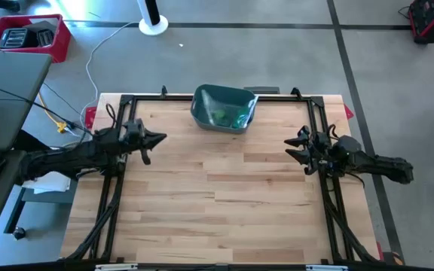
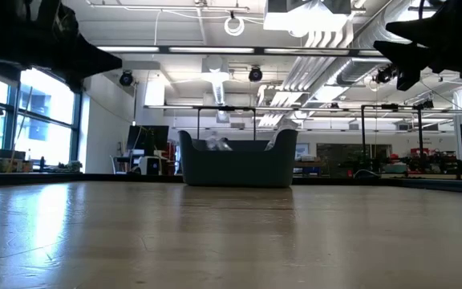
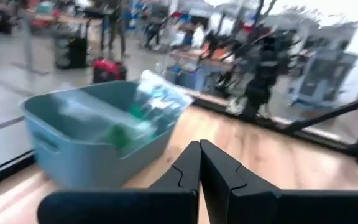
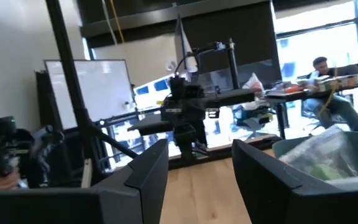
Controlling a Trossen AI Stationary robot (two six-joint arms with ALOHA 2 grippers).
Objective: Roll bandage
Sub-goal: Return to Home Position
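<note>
A teal bin [image 1: 223, 109] stands at the middle of the table's far edge, holding a clear plastic bag [image 3: 157, 99] with green and white contents. I cannot make out a bandage as such. My left gripper [image 1: 160, 138] hovers at the table's left side, level and shut, with nothing between its fingers [image 3: 199, 149]. My right gripper [image 1: 288, 147] hovers at the right side, open and empty [image 4: 201, 152]. The two point toward each other, both well clear of the bin [image 2: 237, 160].
Black frame rails [image 1: 119, 188] run along the table's left, right and far edges. Bare wood [image 1: 217, 196] lies between the arms and toward the near edge. A person [image 4: 321, 68] sits at a desk in the room beyond the table.
</note>
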